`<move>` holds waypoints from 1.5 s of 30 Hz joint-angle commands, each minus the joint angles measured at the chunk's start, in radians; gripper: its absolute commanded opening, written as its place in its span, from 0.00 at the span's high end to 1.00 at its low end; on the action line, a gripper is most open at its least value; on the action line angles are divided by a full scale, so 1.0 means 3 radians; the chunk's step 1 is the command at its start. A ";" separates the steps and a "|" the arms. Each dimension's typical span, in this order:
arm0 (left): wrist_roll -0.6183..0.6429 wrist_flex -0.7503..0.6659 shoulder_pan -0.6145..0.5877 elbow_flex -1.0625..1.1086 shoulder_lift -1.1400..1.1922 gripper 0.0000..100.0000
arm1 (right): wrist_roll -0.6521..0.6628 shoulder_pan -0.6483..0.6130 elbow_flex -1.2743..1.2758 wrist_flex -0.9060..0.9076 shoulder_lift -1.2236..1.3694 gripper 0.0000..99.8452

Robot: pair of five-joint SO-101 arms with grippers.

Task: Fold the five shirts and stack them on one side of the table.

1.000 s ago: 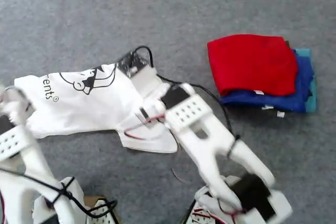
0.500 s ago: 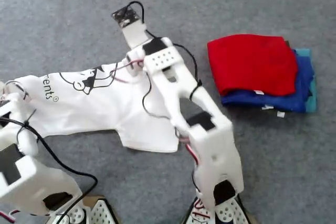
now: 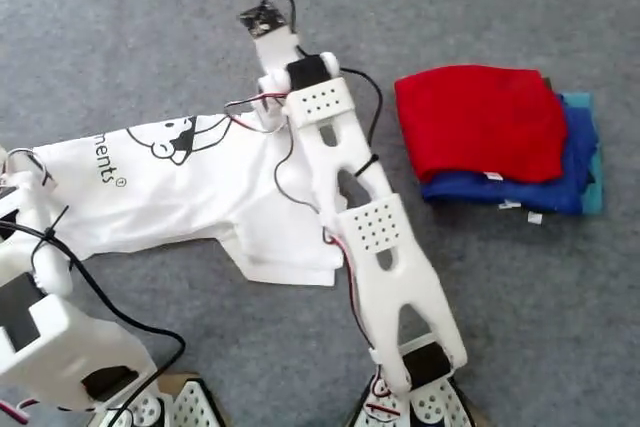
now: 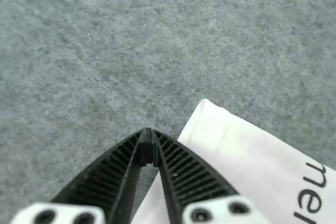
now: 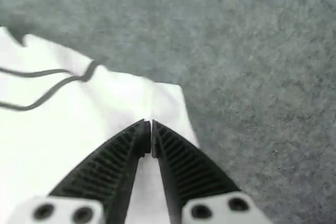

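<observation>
The white shirt (image 3: 190, 197) lies spread toward 9 o'clock on the table (image 3: 150, 37); the folded stack — red shirt (image 3: 480, 122) over blue shirt (image 3: 575, 162) — sits at 3 o'clock. Right gripper (image 5: 147, 127) clamps the white shirt's 1 o'clock corner; left gripper (image 4: 148, 141), jaws closed, at its 9 o'clock edge

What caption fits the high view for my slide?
Two robot arms at a white shirt, with a stack of folded shirts nearby.
</observation>
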 commanded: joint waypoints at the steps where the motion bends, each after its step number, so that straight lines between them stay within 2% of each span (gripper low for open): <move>1: 0.0041 0.0189 -0.0079 -0.0212 -0.0107 0.97 | 0.0225 -0.0225 -0.0703 0.0471 -0.0049 0.99; 5: -0.0056 0.1207 -0.0023 -0.0422 -0.0644 0.97 | 0.0368 -0.0256 -0.0642 0.0619 -0.0381 0.99; 13: -0.0409 0.2286 0.0591 0.0043 -0.2071 0.97 | 0.0373 -0.0245 -0.0412 0.0624 -0.1005 0.99; 17: -0.0430 0.2051 0.0540 0.0621 -0.2071 0.97 | 0.0394 -0.0256 0.0105 0.0629 -0.1261 0.99; 23: -0.0491 0.1601 -0.0166 0.0852 -0.1560 0.97 | 0.0399 -0.0245 0.1271 0.0624 -0.1890 0.99; 27: -0.1013 0.1611 -0.0315 0.0846 -0.1187 0.97 | 0.0399 -0.0174 0.2038 0.0619 -0.2156 0.99; 30: -0.1110 0.1662 -0.0509 0.0749 -0.1105 0.97 | 0.0399 -0.0066 0.2345 0.0527 -0.2253 0.99; 35: -0.1110 0.1703 -0.0770 0.0473 -0.1120 0.97 | 0.0399 0.0128 0.2365 0.0332 -0.2289 0.99; 37: -0.1105 0.1785 -0.0754 0.0355 -0.1120 0.97 | 0.0399 0.0153 0.2365 0.0322 -0.2284 0.99; 39: -0.1074 0.2071 -0.0621 0.0090 -0.1125 0.97 | 0.0399 0.0159 0.2365 0.0317 -0.2273 0.99; 42: -0.0803 0.2614 -0.0309 -0.0432 -0.1120 0.97 | 0.0378 0.0159 0.2365 0.0225 -0.2273 0.99; 45: -0.0588 0.2905 0.0095 -0.0667 -0.1120 0.97 | 0.0378 0.0159 0.2365 0.0128 -0.2273 0.99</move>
